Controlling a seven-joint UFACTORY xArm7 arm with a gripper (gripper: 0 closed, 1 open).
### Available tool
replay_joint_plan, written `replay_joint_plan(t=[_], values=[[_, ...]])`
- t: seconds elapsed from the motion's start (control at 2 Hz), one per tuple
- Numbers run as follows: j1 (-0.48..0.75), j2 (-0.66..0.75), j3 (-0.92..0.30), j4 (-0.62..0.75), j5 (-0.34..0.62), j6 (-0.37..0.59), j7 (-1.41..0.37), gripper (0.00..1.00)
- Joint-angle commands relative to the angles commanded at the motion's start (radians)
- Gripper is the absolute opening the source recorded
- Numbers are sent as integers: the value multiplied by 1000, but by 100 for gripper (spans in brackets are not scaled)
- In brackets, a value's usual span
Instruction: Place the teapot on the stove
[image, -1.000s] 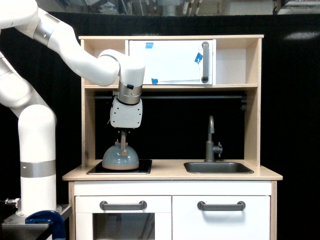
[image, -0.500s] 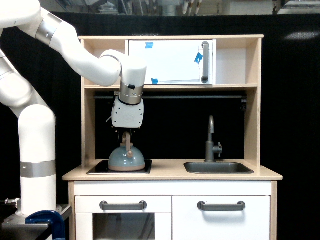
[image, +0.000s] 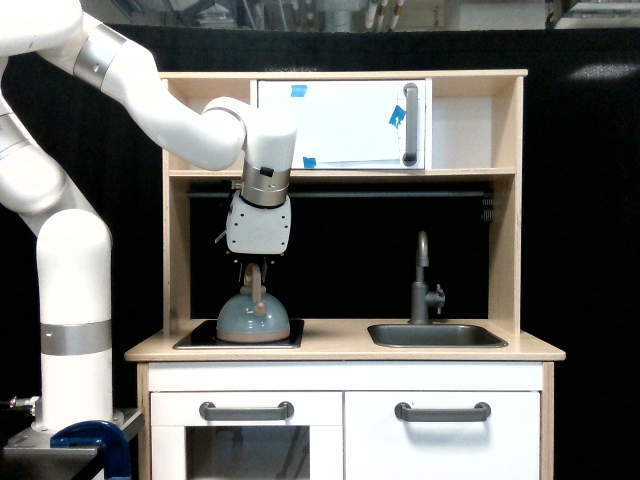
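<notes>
The teapot (image: 253, 318) sits upright on the black stove (image: 238, 335) at the exterior view's left end of the table (image: 340, 347), while the end effector (image: 256, 271) hangs directly above it, its fingers open at the top of the tan handle.

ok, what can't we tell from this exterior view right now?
- Gripper jaws: too small and dark to tell whether they are clamped on the teapot handle.
- Stove surface: seen edge-on, burner rings not visible.
- Sink interior: hidden by its front rim.
- Teapot spout: not discernible.
</notes>
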Motion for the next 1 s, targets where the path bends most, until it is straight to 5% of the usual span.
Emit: replay_joint_plan(t=[0.5,1.0], values=[[-47,-64,-152,142,-155,238,6,100],[-51,-50,-251,232,-230,335,-26,100]])
